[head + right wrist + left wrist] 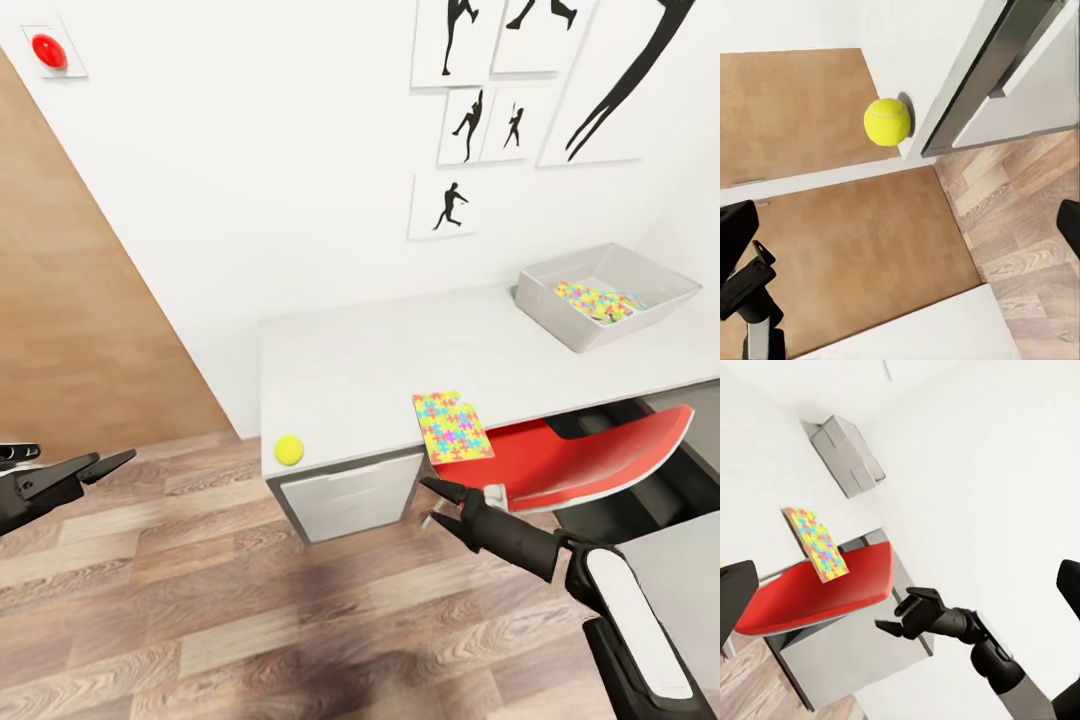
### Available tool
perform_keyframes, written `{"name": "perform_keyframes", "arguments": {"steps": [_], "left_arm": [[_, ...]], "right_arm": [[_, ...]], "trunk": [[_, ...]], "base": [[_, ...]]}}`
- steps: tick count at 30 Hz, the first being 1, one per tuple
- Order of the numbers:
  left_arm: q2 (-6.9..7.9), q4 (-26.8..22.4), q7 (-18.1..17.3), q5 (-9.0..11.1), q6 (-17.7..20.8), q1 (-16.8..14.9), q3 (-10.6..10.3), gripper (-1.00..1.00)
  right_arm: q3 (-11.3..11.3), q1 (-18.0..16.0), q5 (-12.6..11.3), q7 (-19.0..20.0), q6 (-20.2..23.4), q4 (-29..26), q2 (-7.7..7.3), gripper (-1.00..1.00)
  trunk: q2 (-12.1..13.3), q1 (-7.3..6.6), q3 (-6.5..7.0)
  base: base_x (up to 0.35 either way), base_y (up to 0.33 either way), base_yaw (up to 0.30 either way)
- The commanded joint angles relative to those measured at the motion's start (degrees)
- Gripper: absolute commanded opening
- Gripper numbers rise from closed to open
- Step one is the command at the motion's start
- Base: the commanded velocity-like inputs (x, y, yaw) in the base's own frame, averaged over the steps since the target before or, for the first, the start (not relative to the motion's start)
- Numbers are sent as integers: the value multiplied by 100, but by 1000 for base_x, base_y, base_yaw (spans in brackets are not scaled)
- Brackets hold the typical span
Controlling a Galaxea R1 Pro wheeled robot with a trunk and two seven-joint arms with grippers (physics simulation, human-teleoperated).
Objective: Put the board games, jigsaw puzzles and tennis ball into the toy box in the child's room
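Observation:
The yellow tennis ball (289,449) (887,121) rests on the front left corner of the pale grey table (370,360). One jigsaw puzzle (452,427) (816,544) lies at the table's front edge. A second jigsaw puzzle (597,300) lies inside the grey toy box (545,290) (847,454) at the table's back right. My right gripper (428,503) hangs open just below and in front of the puzzle on the edge, nothing between its fingers. Off to the far left, my left gripper (115,460) is open and empty over the floor. The board games and the bed are out of view.
A red chair (590,455) (817,592) is tucked under the table right of my right gripper. A drawer unit (350,495) stands below the ball's corner. White wall with silhouette pictures (480,120) behind; a wooden panel (80,300) at left; wood-plank floor (250,620) in front.

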Motion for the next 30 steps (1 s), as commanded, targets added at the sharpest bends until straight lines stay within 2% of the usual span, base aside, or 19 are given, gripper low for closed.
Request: {"name": "perform_keyframes", "arguments": {"steps": [1, 2, 4, 6, 10, 17, 27, 30], "left_arm": [[1, -1, -23, -6, 59, -3, 0, 100], [1, -1, -23, -7, 58, -3, 10, 100], [1, -1, -23, -8, 60, -3, 47, 100], [0, -1, -23, -8, 58, -3, 103, 100], [0, -1, -23, -15, 56, 1, 170, 100], [-6, -1, -23, -17, 53, 4, 193, 100], [-12, -1, -14, -139, 51, 5, 195, 100], [-20, -1, -3, -158, 46, 5, 191, 100]], "right_arm": [[-41, 36, 38, 26, 18, -5, 1, 100], [-116, 92, 203, 194, 18, -4, 0, 100], [-216, 143, 373, 470, 16, -4, -1, 100], [-290, 173, 471, 752, 13, -4, -2, 100], [-347, 205, 654, 1051, 10, 2, -8, 100], [-372, 223, 1101, 1160, 9, 7, -11, 100], [-373, 221, 1238, 1165, -1, 29, -11, 100], [-376, 218, 1343, 1162, -2, 36, -11, 100]], "trunk": [[-9, 3, 1], [-9, 3, 10], [-9, 3, 28], [-9, 3, 47], [-9, 3, 84], [-9, 3, 150], [-9, 3, 191], [-9, 3, 192]], "base": [[0, 0, 0], [0, 0, 0], [0, 0, 0], [0, 0, 0], [0, 0, 0], [0, 0, 0], [0, 0, 4], [0, 0, 0]]}}
